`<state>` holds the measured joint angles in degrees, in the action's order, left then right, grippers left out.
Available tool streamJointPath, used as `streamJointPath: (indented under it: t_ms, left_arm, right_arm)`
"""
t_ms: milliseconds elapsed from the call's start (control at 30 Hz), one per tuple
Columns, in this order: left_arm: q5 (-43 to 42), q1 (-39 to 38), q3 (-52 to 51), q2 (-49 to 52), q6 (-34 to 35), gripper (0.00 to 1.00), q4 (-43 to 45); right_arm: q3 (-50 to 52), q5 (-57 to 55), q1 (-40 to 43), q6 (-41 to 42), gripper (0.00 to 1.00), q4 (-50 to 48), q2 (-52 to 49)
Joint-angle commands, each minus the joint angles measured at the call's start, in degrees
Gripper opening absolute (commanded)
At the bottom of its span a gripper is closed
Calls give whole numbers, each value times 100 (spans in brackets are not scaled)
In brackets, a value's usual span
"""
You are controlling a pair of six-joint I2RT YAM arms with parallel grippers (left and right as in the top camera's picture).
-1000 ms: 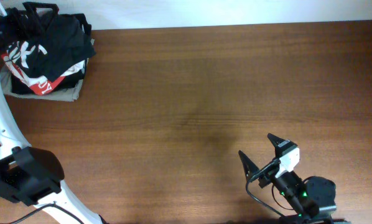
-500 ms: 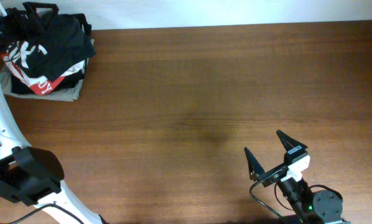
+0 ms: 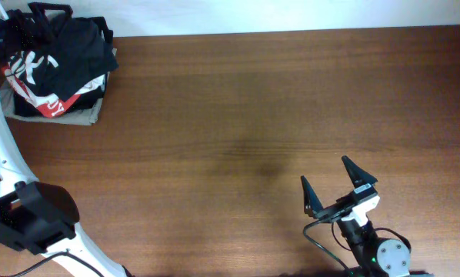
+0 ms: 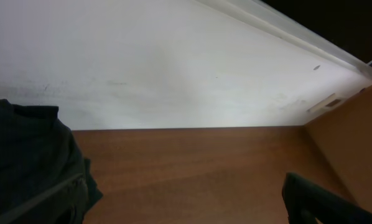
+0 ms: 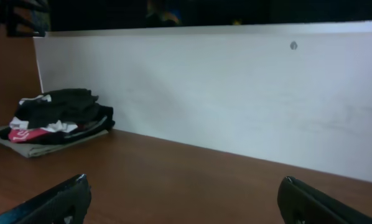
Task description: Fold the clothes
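The clothes [image 3: 70, 40], a dark T-shirt, lie crumpled on top of a pile at the table's far left corner. They also show as dark fabric [image 4: 21, 158] at the left of the left wrist view. My left gripper [image 3: 47, 15] hangs over the back of that pile. This gripper [image 4: 183, 208] is open, with one finger over the dark fabric and bare wood between the fingers. My right gripper [image 3: 326, 175] is near the front edge, right of the middle, far from the pile. Its jaws [image 5: 186, 202] stand wide open over bare wood.
Under the dark shirt lie a red garment with white lettering [image 3: 44, 98], a white garment [image 3: 94, 82] and a khaki one [image 3: 82, 117]. The same pile [image 5: 55, 121] shows far off in the right wrist view. A white wall [image 5: 236, 93] runs along the back of the wooden table [image 3: 238, 108].
My right arm has risen slightly and turned, its jaws still open. The left arm and the pile have not moved.
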<state>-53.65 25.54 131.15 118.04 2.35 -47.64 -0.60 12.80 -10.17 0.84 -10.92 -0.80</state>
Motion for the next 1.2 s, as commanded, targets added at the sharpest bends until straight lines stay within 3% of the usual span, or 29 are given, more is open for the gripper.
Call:
streamJointPath:
  t_ms: [0,300,1167]
  left_arm:
    - [-98,42,15,-103,-68,99,-2]
    - [-98,39,15,-103,-68,99,-2]
    - [-98,42,15,-103,-70,99,-2]
  right_arm:
    - [28,-455,-105,-24,99,15,61]
    - [28,-474,-107,-63,99,1484,61]
    - [28,-511,-105,-61,99,1478,61]
